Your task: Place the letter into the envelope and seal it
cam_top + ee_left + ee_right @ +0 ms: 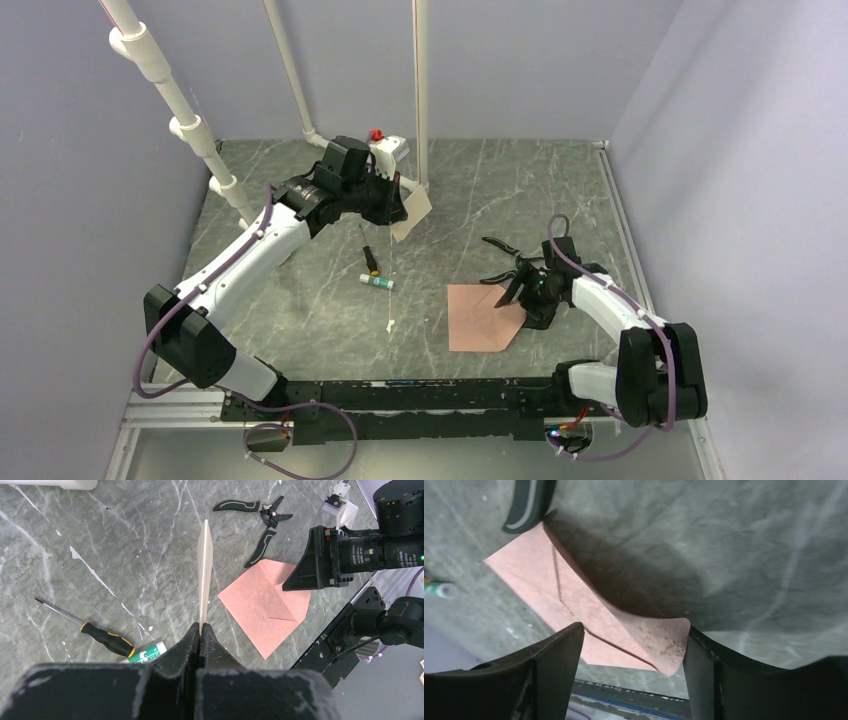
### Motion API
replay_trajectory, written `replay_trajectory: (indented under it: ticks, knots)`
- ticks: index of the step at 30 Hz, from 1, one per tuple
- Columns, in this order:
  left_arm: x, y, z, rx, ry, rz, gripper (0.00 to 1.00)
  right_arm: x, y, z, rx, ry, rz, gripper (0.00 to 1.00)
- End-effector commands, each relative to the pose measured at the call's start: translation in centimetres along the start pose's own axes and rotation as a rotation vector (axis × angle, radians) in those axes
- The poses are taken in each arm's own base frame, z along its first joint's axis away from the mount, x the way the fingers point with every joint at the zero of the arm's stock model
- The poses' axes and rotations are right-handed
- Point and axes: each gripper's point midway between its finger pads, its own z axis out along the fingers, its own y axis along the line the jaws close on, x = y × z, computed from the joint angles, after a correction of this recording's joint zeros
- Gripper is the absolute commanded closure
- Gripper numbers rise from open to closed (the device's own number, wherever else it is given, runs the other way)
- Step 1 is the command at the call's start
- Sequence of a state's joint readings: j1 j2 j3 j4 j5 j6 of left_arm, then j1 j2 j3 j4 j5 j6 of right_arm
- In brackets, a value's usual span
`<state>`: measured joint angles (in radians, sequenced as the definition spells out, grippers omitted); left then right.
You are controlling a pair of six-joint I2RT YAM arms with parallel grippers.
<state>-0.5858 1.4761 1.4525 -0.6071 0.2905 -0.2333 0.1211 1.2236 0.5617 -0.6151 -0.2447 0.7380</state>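
My left gripper (398, 206) is shut on the letter (411, 213), a pale tan sheet held up off the table at the back middle. In the left wrist view the letter (205, 565) stands edge-on, rising out of the shut fingertips (200, 628). The salmon-pink envelope (485, 317) lies flat on the table near the front right. My right gripper (510, 290) is low at its right edge, open. In the right wrist view a corner of the envelope (574, 597) curls up between the spread fingers of the right gripper (634, 640) and touches the right finger (699, 665).
Black pliers (505, 262) lie just behind the envelope, by the right gripper. A screwdriver (370, 260) and a glue stick (377, 282) lie mid-table, left of the envelope. White pipes (420, 90) stand at the back. Grey walls close in the sides.
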Motion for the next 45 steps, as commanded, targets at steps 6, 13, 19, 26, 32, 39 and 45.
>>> replay_trajectory:
  ticks: [6, 13, 19, 26, 32, 39, 45]
  knots:
    - [-1.8, -1.1, -2.1, 0.006, -0.078, -0.012, 0.97, 0.6, 4.4, 2.0, -0.254, 0.039, 0.07, 0.41]
    - [-1.3, -0.7, -2.4, -0.015, -0.077, -0.029, 0.98, 0.1, 7.8, 3.3, -0.31, 0.007, 0.025, 0.45]
    - [-1.6, -0.8, -2.8, -0.02, -0.087, -0.03, 0.98, -1.1, 11.0, 4.8, -0.334, -0.024, -0.051, 0.54]
    - [-2.0, -0.8, -3.4, -0.029, -0.098, -0.024, 0.98, -2.3, 13.5, 7.1, -0.315, -0.022, -0.163, 0.65]
    - [-2.0, -0.7, -3.7, -0.038, -0.097, -0.013, 0.97, -4.1, 13.4, 8.0, -0.209, -0.037, -0.273, 0.52]
    - [-1.0, -0.4, -3.3, -0.044, -0.084, -0.027, 0.98, -5.5, 14.2, 3.7, -0.21, -0.142, -0.352, 0.2]
    - [1.3, 0.1, -1.5, -0.029, -0.025, -0.057, 0.98, -5.0, 11.1, 0.5, -0.116, -0.212, -0.277, 0.36]
